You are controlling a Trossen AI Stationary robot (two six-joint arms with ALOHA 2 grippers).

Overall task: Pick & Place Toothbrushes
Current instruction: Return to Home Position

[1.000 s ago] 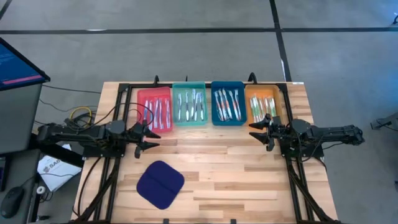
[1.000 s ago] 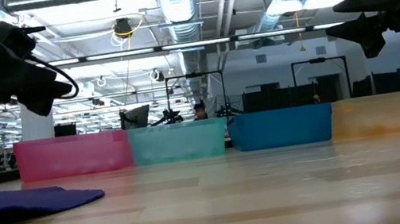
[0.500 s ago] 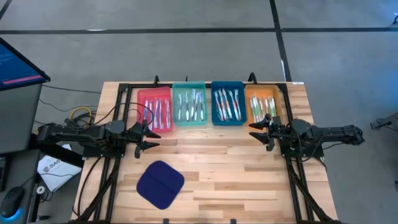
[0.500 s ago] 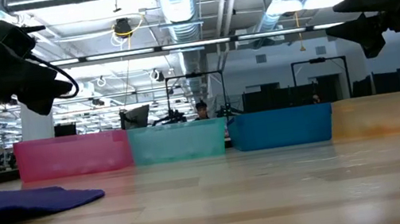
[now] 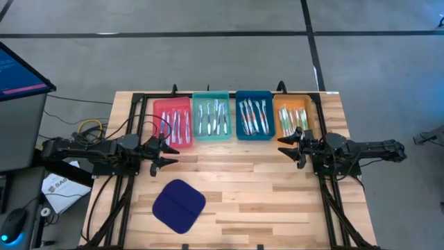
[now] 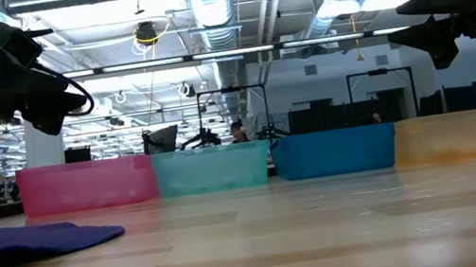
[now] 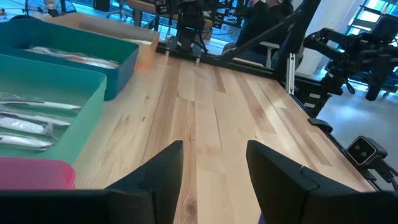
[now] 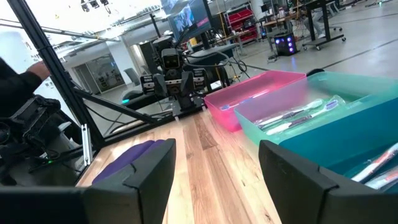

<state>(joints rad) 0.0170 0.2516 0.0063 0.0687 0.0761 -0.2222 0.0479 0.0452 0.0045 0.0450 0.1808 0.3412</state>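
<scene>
Parted and empty on both sides: nothing held between the jaws of the left gripper point(image 5: 172, 153), nothing between those of the right gripper point(image 5: 283, 148). Hovering above the table point(image 5: 250, 198), tips turned toward each other: the left near the far side of the dark blue cloth pad point(image 5: 179, 205), the right well apart from the pad, off to its right and also farther back.

No toothbrushes point(image 5: 211, 118) to be seen on the pad or on the boards around it. Found instead beyond the pad, in the row along the table's far edge: lying in the red tray point(image 5: 158, 105), the teal tray point(image 5: 210, 95), the blue tray point(image 5: 254, 94) and the orange tray point(image 5: 291, 98). Judged from that: sorting finished, both arms already drawn back, only staying at rest left to do.

To do that well:
- Leave the jaws released, with no load to carry.
- Keep each arm back along its own side, away from the pad and not across it.
- Stay higher than the tray walls while close to the row beyond the pad.
- Avoid trailing a finger over the pad and rucking it.
- Hold both arms still.
- Rest without dipping toward the boards.
</scene>
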